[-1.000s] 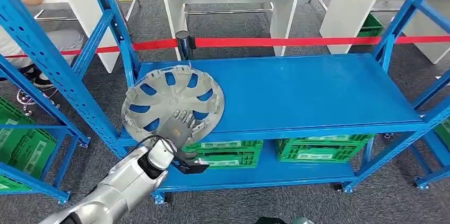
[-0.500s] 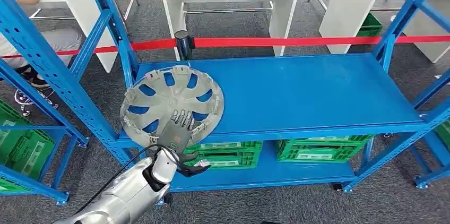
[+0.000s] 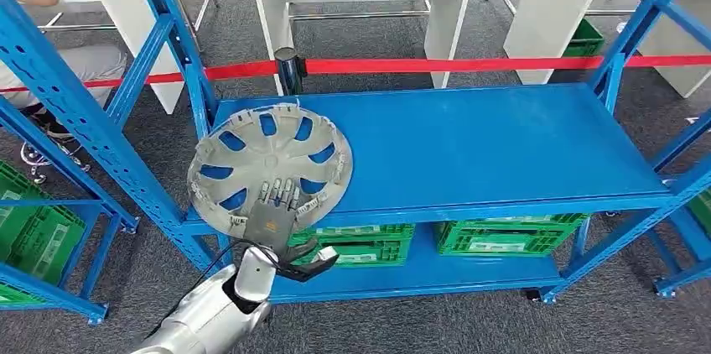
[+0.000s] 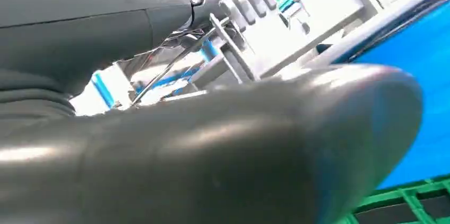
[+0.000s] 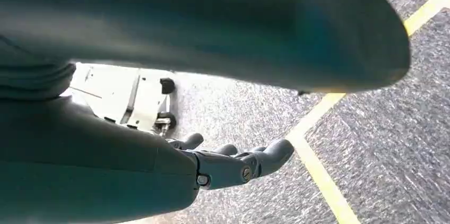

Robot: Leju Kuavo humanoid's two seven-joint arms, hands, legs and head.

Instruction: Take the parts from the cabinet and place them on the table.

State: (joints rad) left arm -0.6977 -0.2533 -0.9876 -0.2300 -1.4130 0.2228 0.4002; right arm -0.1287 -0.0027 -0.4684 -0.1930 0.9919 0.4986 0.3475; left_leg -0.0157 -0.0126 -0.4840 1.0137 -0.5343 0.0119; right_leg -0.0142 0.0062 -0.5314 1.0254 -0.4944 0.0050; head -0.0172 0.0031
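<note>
Left hand (image 3: 272,213) resting open on the near rim of the grey hubcap (image 3: 268,165), fingers lying flat over its face, thumb sticking out to the right, hubcap overhanging the left front corner of the blue cabinet shelf (image 3: 495,148), right hand (image 5: 233,163) hanging over carpet, fingers loosely apart, holding nothing

I can read no text, brand, number or sign anywhere: the white labels on the green plastic crates (image 3: 511,235) under the blue metal shelf (image 3: 495,148), low in the frame, are too small and blurred for me to make out.
</note>
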